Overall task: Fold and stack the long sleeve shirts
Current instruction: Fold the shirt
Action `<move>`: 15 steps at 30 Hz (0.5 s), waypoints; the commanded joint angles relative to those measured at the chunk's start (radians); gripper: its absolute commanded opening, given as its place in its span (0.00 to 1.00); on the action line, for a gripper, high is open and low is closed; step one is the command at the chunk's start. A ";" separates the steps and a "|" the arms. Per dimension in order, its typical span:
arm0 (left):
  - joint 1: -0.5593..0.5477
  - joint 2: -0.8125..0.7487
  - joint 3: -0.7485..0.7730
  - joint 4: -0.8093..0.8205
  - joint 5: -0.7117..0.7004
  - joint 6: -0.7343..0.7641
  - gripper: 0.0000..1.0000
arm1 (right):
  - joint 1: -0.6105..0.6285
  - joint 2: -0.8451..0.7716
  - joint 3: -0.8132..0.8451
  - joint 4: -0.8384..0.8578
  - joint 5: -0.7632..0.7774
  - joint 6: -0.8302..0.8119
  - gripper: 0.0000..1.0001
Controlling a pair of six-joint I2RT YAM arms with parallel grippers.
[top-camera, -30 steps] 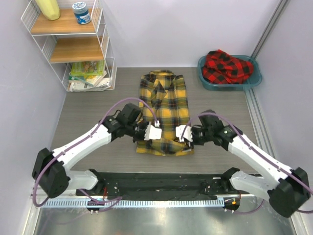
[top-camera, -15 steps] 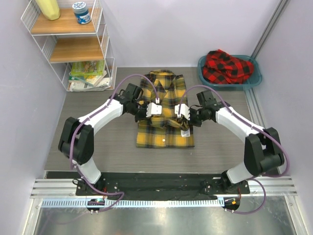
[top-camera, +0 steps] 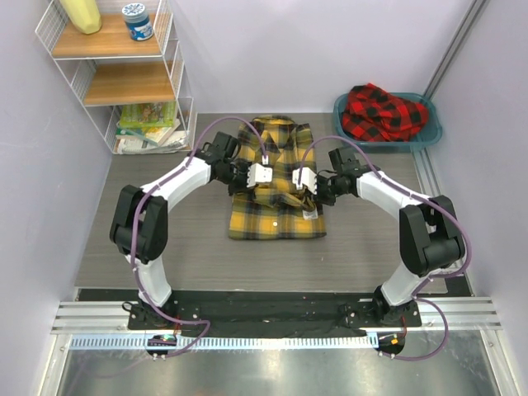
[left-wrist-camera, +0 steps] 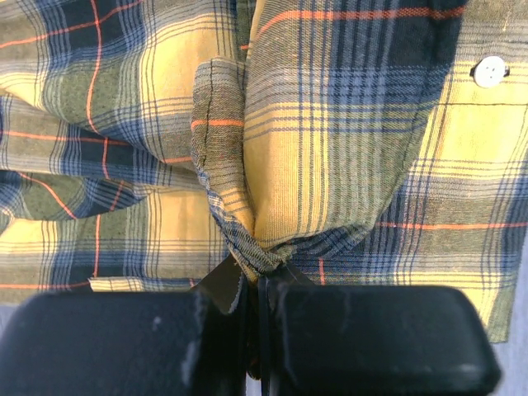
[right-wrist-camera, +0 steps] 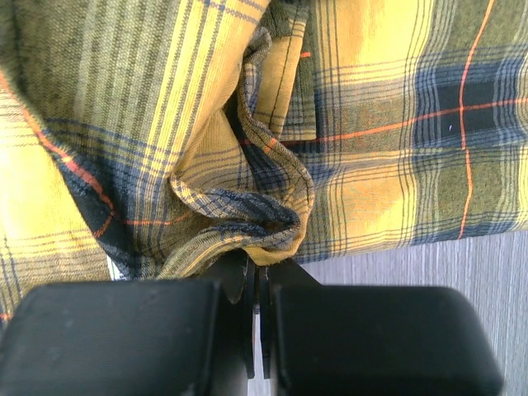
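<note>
The yellow-and-black plaid shirt (top-camera: 275, 194) lies on the table's middle, its lower part folded up toward the collar. My left gripper (top-camera: 254, 185) is shut on a bunched fold of the yellow shirt (left-wrist-camera: 247, 247) at its left side. My right gripper (top-camera: 308, 188) is shut on a bunched fold of the yellow shirt (right-wrist-camera: 272, 223) at its right side. Both hold the cloth just above the shirt's middle. The red-and-black plaid shirt (top-camera: 384, 111) lies crumpled in the teal basin (top-camera: 353, 136) at the back right.
A white wire shelf (top-camera: 124, 74) with wooden boards stands at the back left, holding a jar, a yellow object and books. A metal rail runs along the table's right edge (top-camera: 431, 190). Grey table surface shows on both sides of the shirt.
Both grippers have carried the shirt's bottom hem away from the near edge toward the collar. The shirt is now folded shorter, and both arms are stretched further out.
</note>
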 commanded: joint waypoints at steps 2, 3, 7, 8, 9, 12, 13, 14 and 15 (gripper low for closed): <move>0.014 0.064 0.067 0.011 -0.003 0.041 0.00 | -0.014 0.052 0.053 0.077 -0.002 -0.017 0.04; 0.017 0.084 0.073 0.010 -0.006 0.041 0.00 | -0.015 0.062 0.053 0.082 -0.002 -0.015 0.06; 0.028 0.142 0.120 -0.016 -0.033 0.038 0.01 | -0.018 0.107 0.085 0.121 0.022 0.057 0.18; 0.030 0.151 0.130 -0.018 -0.042 0.006 0.06 | -0.022 0.125 0.097 0.122 0.029 0.077 0.23; 0.034 0.164 0.156 -0.012 -0.050 -0.011 0.12 | -0.023 0.133 0.108 0.120 0.036 0.095 0.31; 0.057 0.190 0.231 -0.009 -0.065 -0.127 0.46 | -0.046 0.144 0.158 0.114 0.049 0.198 0.50; 0.066 0.193 0.254 0.011 -0.066 -0.166 0.52 | -0.061 0.141 0.183 0.112 0.052 0.227 0.66; 0.083 0.194 0.274 0.028 -0.073 -0.209 0.60 | -0.069 0.139 0.197 0.112 0.058 0.271 0.73; 0.093 0.194 0.315 0.057 -0.093 -0.322 0.61 | -0.077 0.135 0.211 0.112 0.068 0.298 0.78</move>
